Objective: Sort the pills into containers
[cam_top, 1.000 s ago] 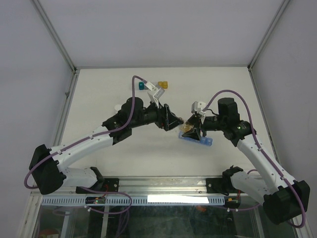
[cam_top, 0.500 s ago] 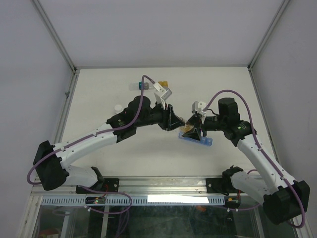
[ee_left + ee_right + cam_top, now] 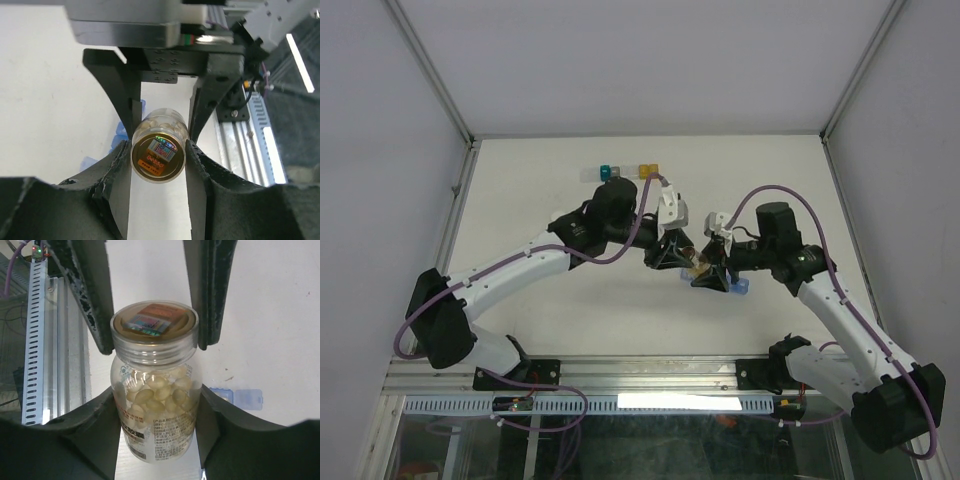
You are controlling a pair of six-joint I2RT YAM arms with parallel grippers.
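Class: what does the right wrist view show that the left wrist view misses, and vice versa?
Only right wrist: the clear plastic bottle's side with its printed label. Only left wrist: its round brown cap end-on, the body mostly hidden. Both: pale oval pills, the translucent blue compartment strip, the left tool and right tool clamping the bottle.

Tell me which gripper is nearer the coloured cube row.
Left, narrowly. The left gripper grips the pill bottle at its top, on the side facing the cube row; the right gripper holds its body on the side away.
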